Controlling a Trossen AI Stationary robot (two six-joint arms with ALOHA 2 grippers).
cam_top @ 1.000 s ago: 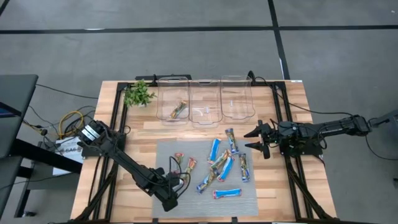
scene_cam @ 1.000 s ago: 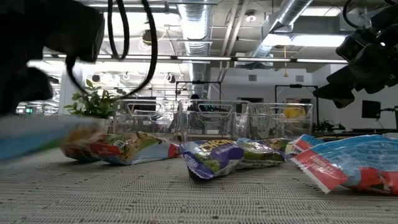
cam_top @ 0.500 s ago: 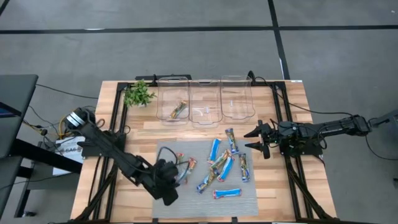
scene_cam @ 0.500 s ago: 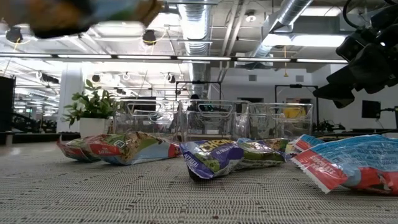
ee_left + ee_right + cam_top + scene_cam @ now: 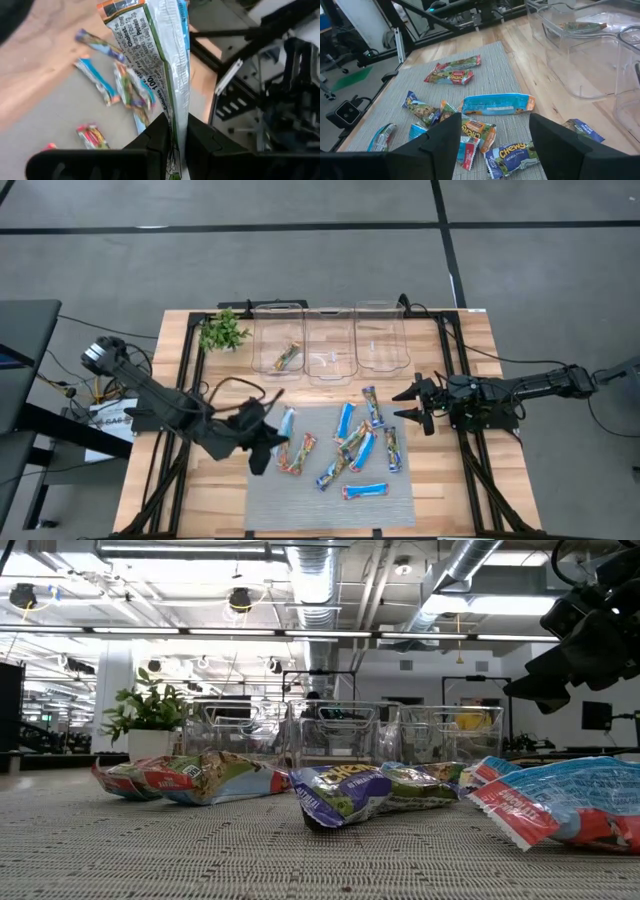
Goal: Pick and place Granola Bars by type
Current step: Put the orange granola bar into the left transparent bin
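My left gripper [image 5: 272,432] hangs over the grey mat's [image 5: 262,500] left part, shut on a blue-and-white granola bar [image 5: 287,421] with an orange end, also seen in the left wrist view [image 5: 150,55]. Several more bars [image 5: 358,445], blue-and-white and multicoloured, lie flat on the mat. Two red-and-green ones [image 5: 297,453] lie just right of my left gripper. My right gripper [image 5: 412,403] is open and empty at the mat's right edge, above the table; its fingers also show in the low view [image 5: 560,660]. My left gripper pinches the bar between its two fingers [image 5: 159,137], on the wrapper's two flat faces near one end [image 5: 176,125]. The bar sticks out past the fingertips, its orange end [image 5: 116,7] farthest from the gripper. It is lifted clear of the mat.
Three clear bins [image 5: 330,345] stand in a row at the table's far side; the left one [image 5: 268,330] holds one multicoloured bar [image 5: 288,357]. A green plant sprig [image 5: 222,332] stands left of them. A black frame rail [image 5: 185,380] runs along each side of the table.
My left gripper, shut on the blue-and-white bar, has risen from the mat's near left corner and gone toward the far edge. It has left the low view, where it showed at the left a second ago. The other bars lie as before.
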